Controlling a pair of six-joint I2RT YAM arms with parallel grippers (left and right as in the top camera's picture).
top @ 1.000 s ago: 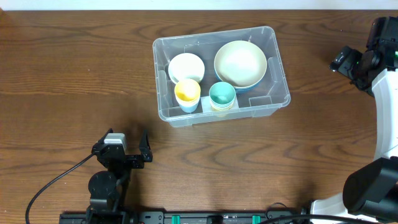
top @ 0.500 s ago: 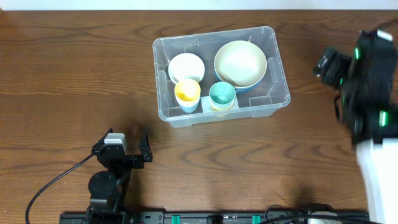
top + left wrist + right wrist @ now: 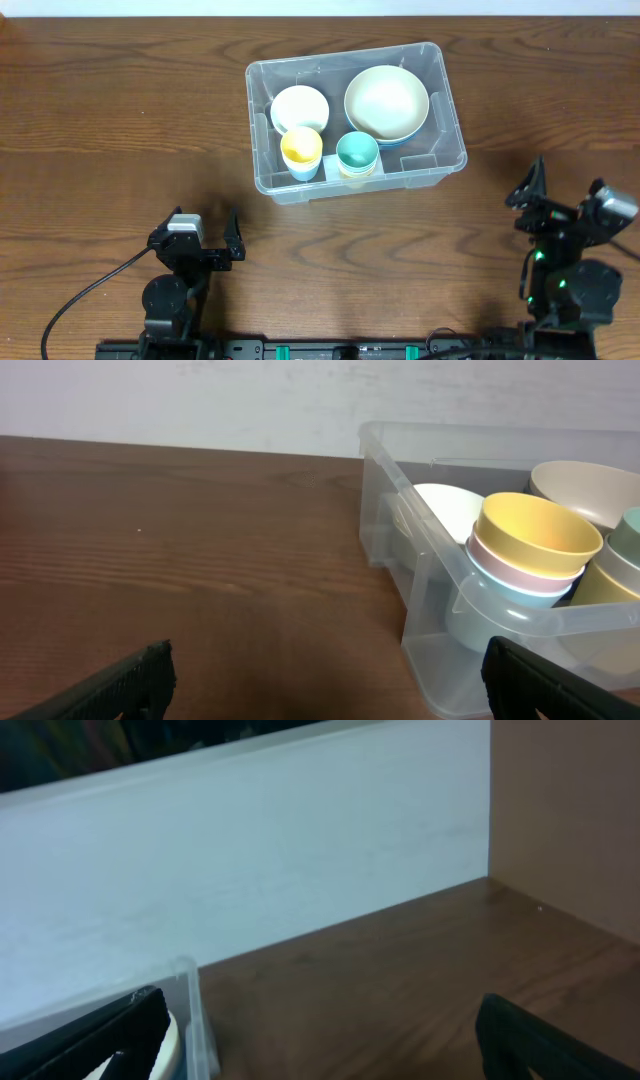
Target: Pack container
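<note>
The container (image 3: 400, 178) sits on the table (image 3: 100, 120) a little right of centre and towards the far side, with its long side running left to right and slightly skewed. I can see four lots of crockery inside it. A white bowl (image 3: 299, 108) is at the far left and a larger cream bowl (image 3: 386, 102) at the far right, resting in a blue one whose edge just shows. In the near half a yellow cup (image 3: 301, 148) tops a stack on the left, with a teal cup (image 3: 357, 153) just beside it on the right, also stacked. From the left wrist view, the yellow cup sits in a pink one, and that in a pale blue one.

My left gripper (image 3: 196, 232) is at the near edge, left of the container and well apart from it. Its fingers are spread wide with nothing between them but bare wood. My right gripper (image 3: 568, 205) is at the near right, also clear of the container, with its fingers fully apart and holding nothing. Its camera catches only the container's corner at lower left.
</note>
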